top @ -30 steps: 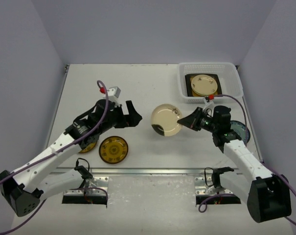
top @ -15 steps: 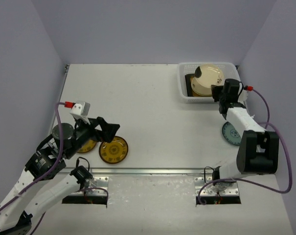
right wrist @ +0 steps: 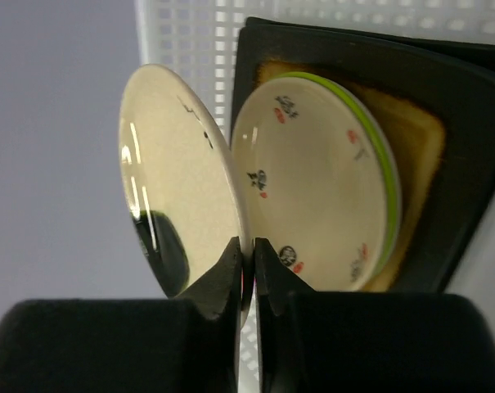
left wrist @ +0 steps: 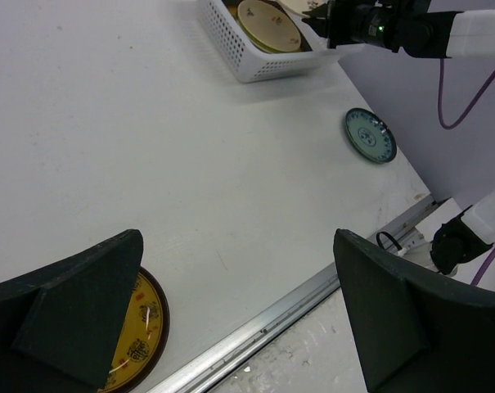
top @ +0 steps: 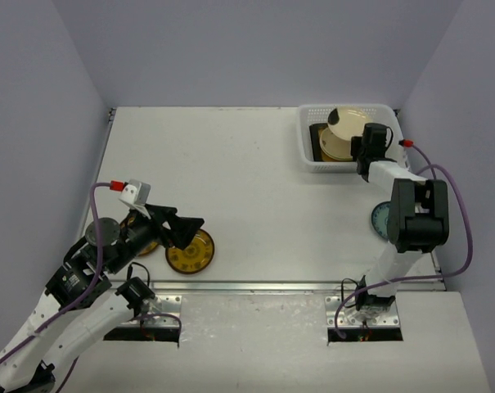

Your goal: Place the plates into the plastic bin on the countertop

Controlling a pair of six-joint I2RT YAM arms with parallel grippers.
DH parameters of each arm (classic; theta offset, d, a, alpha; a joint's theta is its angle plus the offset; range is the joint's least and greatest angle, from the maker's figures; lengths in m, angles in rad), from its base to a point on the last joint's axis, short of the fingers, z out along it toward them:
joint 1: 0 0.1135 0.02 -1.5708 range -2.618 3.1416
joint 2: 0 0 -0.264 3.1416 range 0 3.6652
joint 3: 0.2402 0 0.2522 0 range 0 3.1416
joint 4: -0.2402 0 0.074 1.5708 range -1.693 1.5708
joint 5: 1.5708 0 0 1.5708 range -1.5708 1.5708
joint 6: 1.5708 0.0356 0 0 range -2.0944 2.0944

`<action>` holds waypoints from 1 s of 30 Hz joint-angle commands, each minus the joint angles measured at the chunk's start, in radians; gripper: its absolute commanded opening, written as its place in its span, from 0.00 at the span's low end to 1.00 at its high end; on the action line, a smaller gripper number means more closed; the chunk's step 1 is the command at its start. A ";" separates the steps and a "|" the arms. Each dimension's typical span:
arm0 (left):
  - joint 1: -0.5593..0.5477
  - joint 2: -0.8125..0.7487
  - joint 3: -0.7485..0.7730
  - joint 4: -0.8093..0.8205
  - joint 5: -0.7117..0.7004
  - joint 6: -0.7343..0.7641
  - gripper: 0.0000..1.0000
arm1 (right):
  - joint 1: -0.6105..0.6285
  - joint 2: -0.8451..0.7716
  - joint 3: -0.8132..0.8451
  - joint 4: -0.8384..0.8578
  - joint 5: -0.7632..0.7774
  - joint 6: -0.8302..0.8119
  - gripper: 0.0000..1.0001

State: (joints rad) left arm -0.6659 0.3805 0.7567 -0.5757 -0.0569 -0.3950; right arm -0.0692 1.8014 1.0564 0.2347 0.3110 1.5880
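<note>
The right gripper (right wrist: 247, 254) pinches the cream plate (right wrist: 177, 180) on its edge over the plastic bin (top: 306, 143) at 1 o'clock. Next it must let go softly. Inside lie 2 more: a cream plate (right wrist: 312, 188) on a square plate (right wrist: 468, 164). The left gripper (left wrist: 237, 246) is wide, near the brown plate (top: 189, 250) at 7 o'clock.

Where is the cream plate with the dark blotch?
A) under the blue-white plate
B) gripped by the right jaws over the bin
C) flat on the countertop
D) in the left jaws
B: on the right gripper, the jaws pinch the cream plate by its rim above the plastic bin.
</note>
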 commanded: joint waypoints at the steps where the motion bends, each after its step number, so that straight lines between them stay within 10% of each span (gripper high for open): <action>1: 0.005 0.008 -0.003 0.056 0.024 -0.002 1.00 | 0.006 0.015 0.071 0.025 0.020 -0.040 0.30; 9: 0.005 -0.012 -0.007 0.058 0.020 -0.004 1.00 | 0.006 -0.048 0.050 -0.039 -0.050 -0.109 0.97; 25: 0.005 0.015 -0.005 0.057 0.009 -0.007 1.00 | 0.118 -0.470 -0.073 -0.631 -0.104 -1.071 0.99; 30: 0.005 0.059 0.000 0.050 0.016 -0.007 1.00 | 0.255 -0.448 -0.139 -0.871 0.206 -1.184 0.99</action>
State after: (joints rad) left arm -0.6661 0.4013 0.7517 -0.5636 -0.0468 -0.3983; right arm 0.1023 1.3119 0.9705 -0.3440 0.2718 0.6048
